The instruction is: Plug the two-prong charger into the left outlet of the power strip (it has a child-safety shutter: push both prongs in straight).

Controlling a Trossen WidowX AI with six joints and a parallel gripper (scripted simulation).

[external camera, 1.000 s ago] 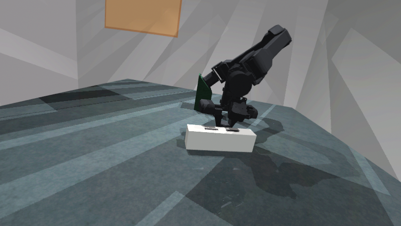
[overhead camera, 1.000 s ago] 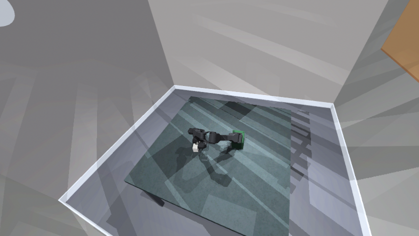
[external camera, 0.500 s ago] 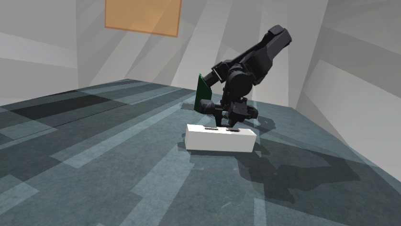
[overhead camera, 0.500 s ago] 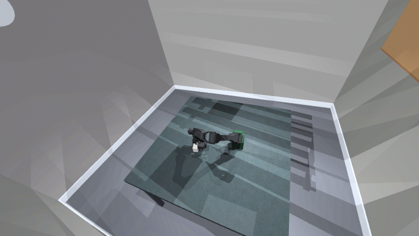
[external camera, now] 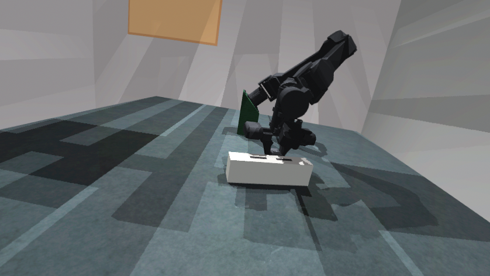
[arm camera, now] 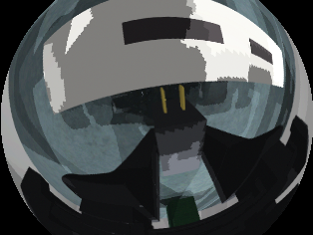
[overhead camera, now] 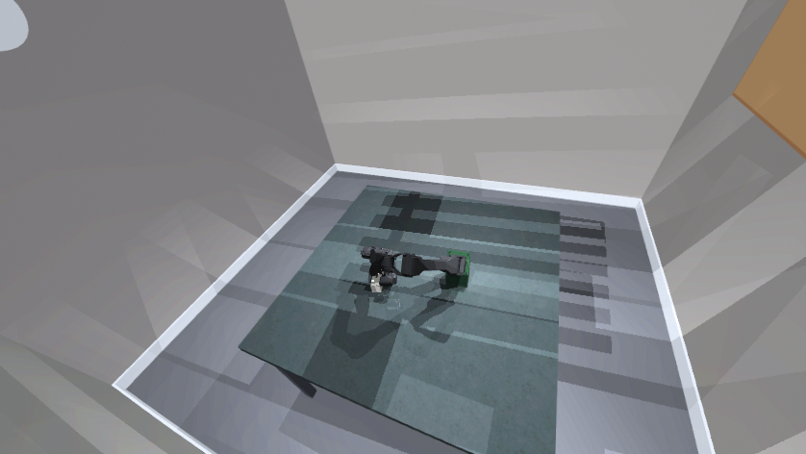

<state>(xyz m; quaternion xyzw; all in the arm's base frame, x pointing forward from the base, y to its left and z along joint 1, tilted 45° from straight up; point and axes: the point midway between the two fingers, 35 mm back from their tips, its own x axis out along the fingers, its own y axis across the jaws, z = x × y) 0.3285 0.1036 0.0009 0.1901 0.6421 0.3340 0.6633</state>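
Note:
The white power strip point(overhead camera: 376, 286) point(external camera: 269, 173) point(arm camera: 90, 65) lies on the table with its dark outlet slots facing up. In the wrist view, one slot point(arm camera: 171, 31) is at upper centre and the other slot point(arm camera: 261, 51) at upper right. My gripper point(external camera: 275, 152) point(arm camera: 172, 128) is shut on the dark charger point(arm camera: 180, 126), just beside the strip on the arm's side. Its two yellow prongs point(arm camera: 163, 101) point(arm camera: 182, 99) point away from the fingers, outside the slots. Their tips show just below the strip's near edge. Whether they touch the strip is unclear.
A green block point(overhead camera: 464, 277) point(external camera: 247, 116) point(arm camera: 183, 213) stands at the arm's base. The dark arm point(overhead camera: 431, 264) point(external camera: 296, 99) reaches from there over the table point(overhead camera: 507, 361) point(external camera: 192, 250). Table edges surround the workspace, and shadows cross it.

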